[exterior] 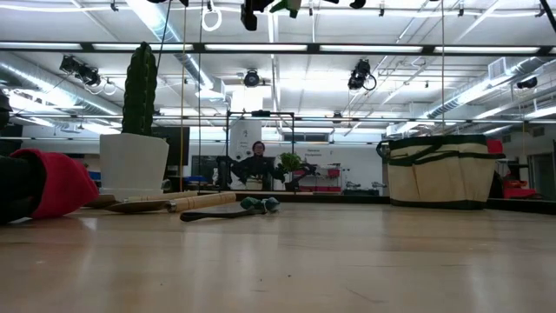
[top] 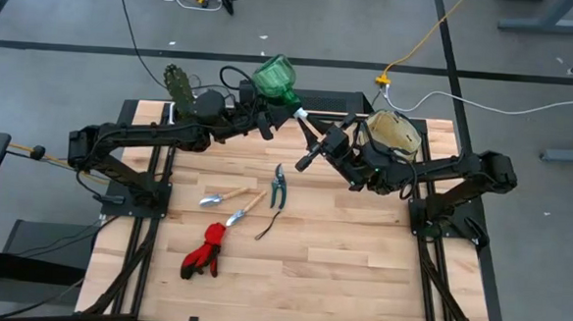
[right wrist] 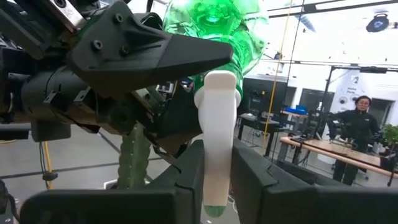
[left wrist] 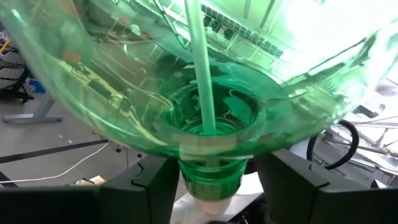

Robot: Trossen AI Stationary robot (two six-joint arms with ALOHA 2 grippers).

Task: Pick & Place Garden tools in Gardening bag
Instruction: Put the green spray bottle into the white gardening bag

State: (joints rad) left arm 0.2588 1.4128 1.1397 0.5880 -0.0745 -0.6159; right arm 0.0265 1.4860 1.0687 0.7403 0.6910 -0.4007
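Both arms raised above the far part of the surface (top: 291,269), meeting near the middle of the far edge; green sprayer (top: 274,78) held in the air between them, bottle toward the left arm, white head (right wrist: 216,140) toward the right arm.

Left hand (top: 266,115) at the neck of the sprayer, dark fingers (left wrist: 155,183) on both sides of the green neck with small gaps, so rather wide and not clearly pressing; cannot tell if touching.

Right hand (top: 310,145) narrow, closed on the white head of the sprayer; fingers (right wrist: 189,177) tight against both sides of the white part in the right wrist view.

Bag (top: 394,135) standing at the far right corner of the surface, open mouth up, partly under the right arm; beige with dark green trim in the low view (exterior: 439,169).

Shears (top: 279,187) lying near the middle of the surface; thin dark cord (top: 269,225) just beside them toward the near edge; trowel (top: 224,197) to the left of the shears, a second wooden-handled tool (top: 247,210) crossing close by; red gloves (top: 204,252) nearer to the near left corner.

White pot with cactus (exterior: 135,130) at the far left corner.

Person (exterior: 257,163) standing in the room behind the surface.
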